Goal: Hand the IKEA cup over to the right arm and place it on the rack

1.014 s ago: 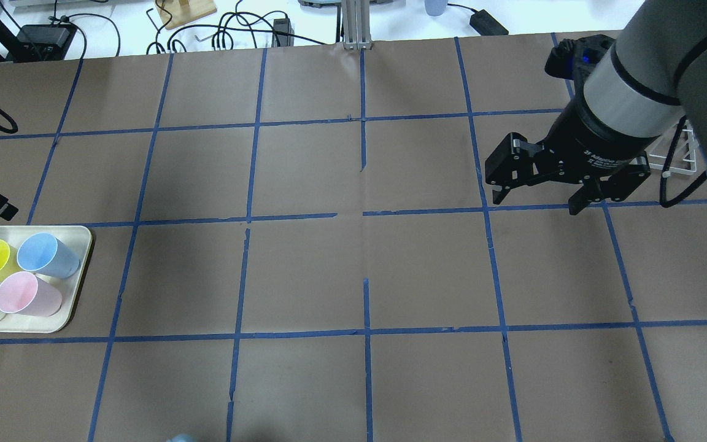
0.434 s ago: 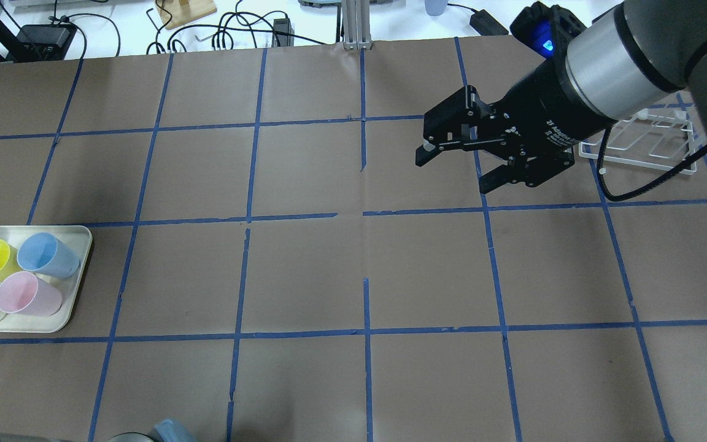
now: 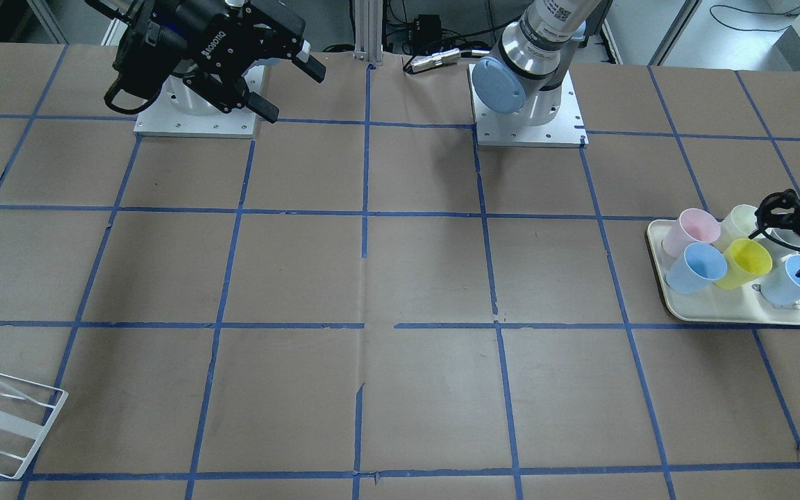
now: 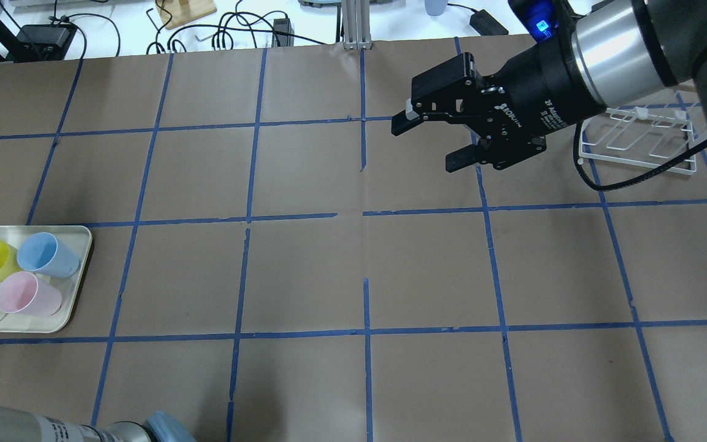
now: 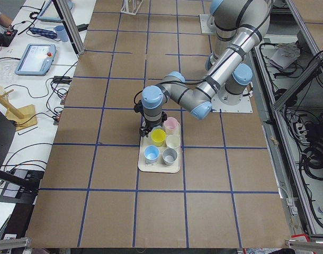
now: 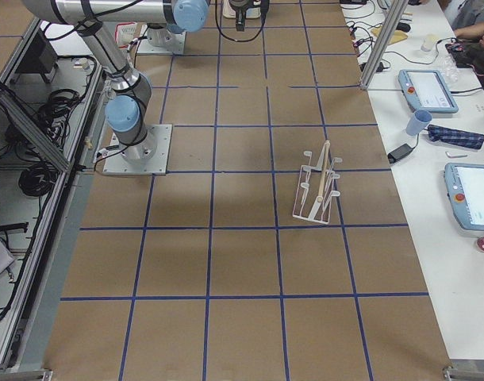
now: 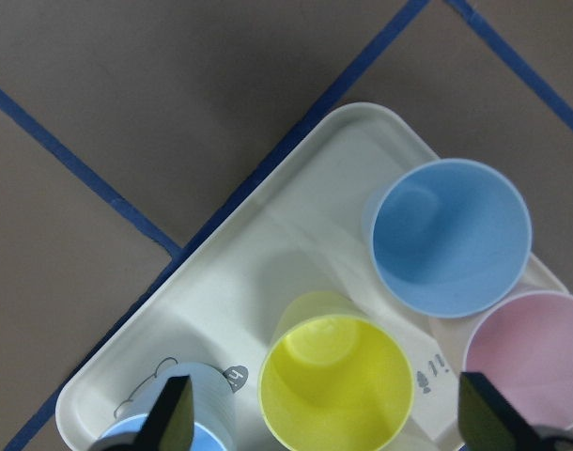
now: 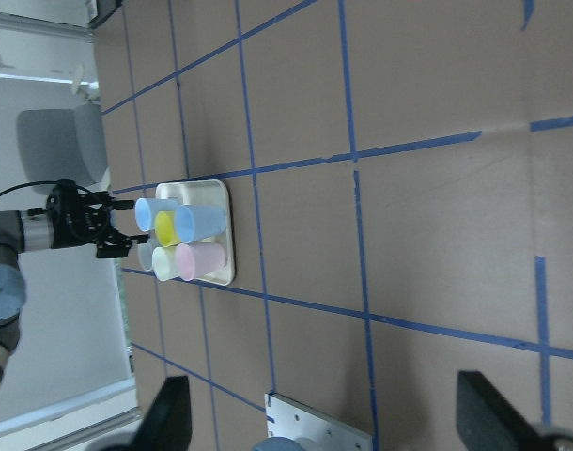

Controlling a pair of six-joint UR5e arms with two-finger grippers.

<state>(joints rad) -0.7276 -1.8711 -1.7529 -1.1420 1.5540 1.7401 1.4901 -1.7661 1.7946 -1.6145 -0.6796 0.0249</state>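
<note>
front view first: find the bright yellow plastic tumbler [image 3: 744,262] standing upright, mouth up, on the cream tray with round corners [image 3: 740,318] at the robot's left end of the table. see the left arm's black two-finger gripper [image 3: 783,246] hanging over the cups, just above and beside the tumbler. spot the right arm's black two-finger gripper [image 3: 289,90] well apart from all that, up in the air near its own base, fingers wide apart and holding nothing. find the small white wire rack [image 3: 4,423] at the far other end.

overhead view: one tray, one rack, right gripper near the rack and far from the cups (nearer arm by a lot: the left).

left side view: left gripper pointing straight down over the tray.

right side view: one rack, nothing on its prongs.

left wrist view: look straight down into the tumbler's open mouth, lying right between the two black fingertips [image 7: 174,418]. fingers apart, gripping nothing. probably a straight drop down from here, then a squeeze on the tumbler's sides.

right wrist view: count the cups on the tray. one yellow, two light blue cups [image 8: 200,221], one pink cup [image 8: 197,258], one pale cream cup [image 8: 164,258], one grey cup [image 8: 146,252]. six in all, one of them the right one.
</note>
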